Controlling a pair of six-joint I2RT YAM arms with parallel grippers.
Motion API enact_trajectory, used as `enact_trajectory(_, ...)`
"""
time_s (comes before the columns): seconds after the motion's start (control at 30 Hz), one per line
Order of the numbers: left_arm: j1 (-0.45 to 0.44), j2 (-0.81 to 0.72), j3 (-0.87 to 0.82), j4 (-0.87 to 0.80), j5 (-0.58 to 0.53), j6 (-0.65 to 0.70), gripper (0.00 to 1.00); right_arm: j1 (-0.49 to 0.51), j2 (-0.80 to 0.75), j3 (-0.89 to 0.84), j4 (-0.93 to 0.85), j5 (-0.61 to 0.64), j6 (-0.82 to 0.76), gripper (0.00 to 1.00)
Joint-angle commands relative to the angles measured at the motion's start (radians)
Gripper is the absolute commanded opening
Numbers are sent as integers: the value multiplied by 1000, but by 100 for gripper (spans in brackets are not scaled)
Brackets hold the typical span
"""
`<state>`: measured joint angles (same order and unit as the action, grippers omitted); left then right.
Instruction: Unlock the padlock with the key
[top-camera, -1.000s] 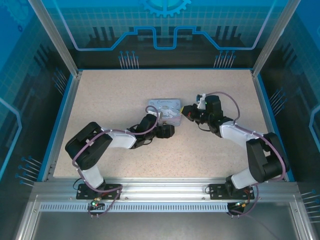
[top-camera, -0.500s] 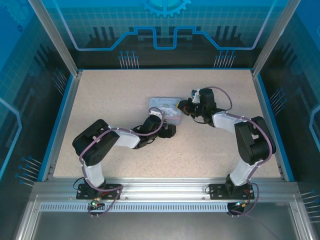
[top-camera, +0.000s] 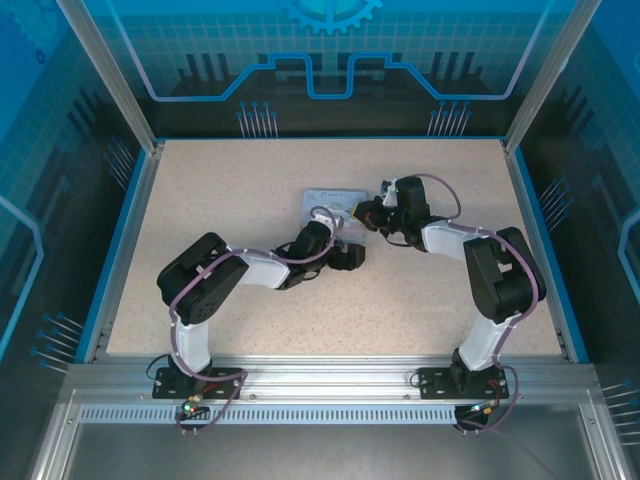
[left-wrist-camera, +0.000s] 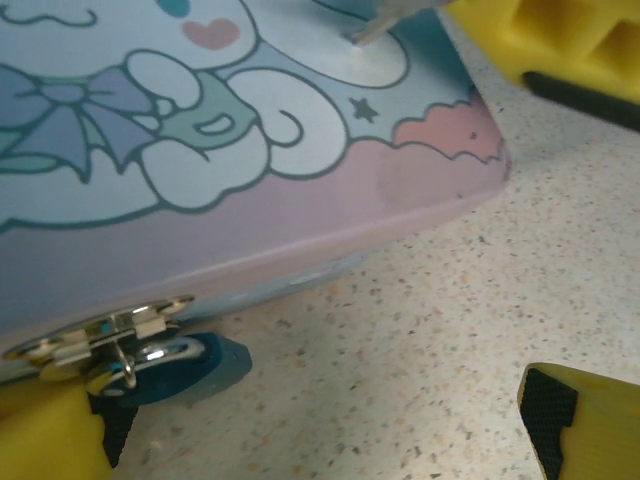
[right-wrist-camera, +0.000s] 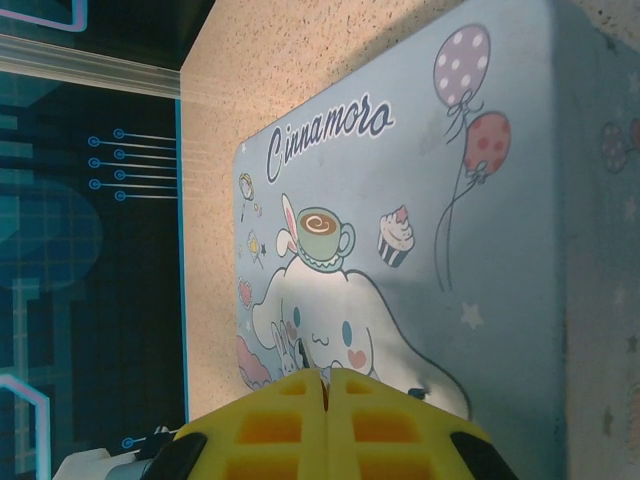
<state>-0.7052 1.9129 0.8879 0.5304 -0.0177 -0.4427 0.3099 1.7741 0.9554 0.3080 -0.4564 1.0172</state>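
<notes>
The tin (right-wrist-camera: 420, 300) is pale blue, with a white cartoon dog and, at upper right of the right wrist view, a dotted purple balloon and a red one. The table (top-camera: 230, 200) is speckled beige. The left gripper (left-wrist-camera: 320, 430) has yellow fingers (left-wrist-camera: 600, 440), black-padded. The key (left-wrist-camera: 380, 22) is grey.

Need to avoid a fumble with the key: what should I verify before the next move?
1. Right tool shut on the key: ok.
2. Key tip at the padlock: not ok, it sits over the tin lid.
3. Left tool open beside the padlock: ok.
4. Padlock steadied by the left tool: not ok, ungripped.
5. Padlock hanging at the tin's clasp: ok.
6. Keyhole facing the key: cannot tell.
</notes>
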Motion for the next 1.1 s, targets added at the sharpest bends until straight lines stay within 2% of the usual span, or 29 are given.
enact_trajectory(0.0, -5, 29, 20, 45, 59, -22, 99, -9, 27, 13, 0, -2, -3, 0)
enact_trajectory(0.3, 30, 65, -39, 212, 93, -179, 99, -10, 43, 7, 9, -10, -3, 0)
enact_trajectory(0.53, 36, 72, -96, 318, 46, -280, 98, -9, 58, 4, 26, -11, 8, 0)
enact_trajectory(0.7, 36, 100, -111, 412, 56, -342, 94, -8, 58, 4, 29, -11, 15, 0)
enact_trajectory(1.07, 2, 64, -141, 449, 15, -381, 88, -6, 65, -11, 45, -19, 19, 0)
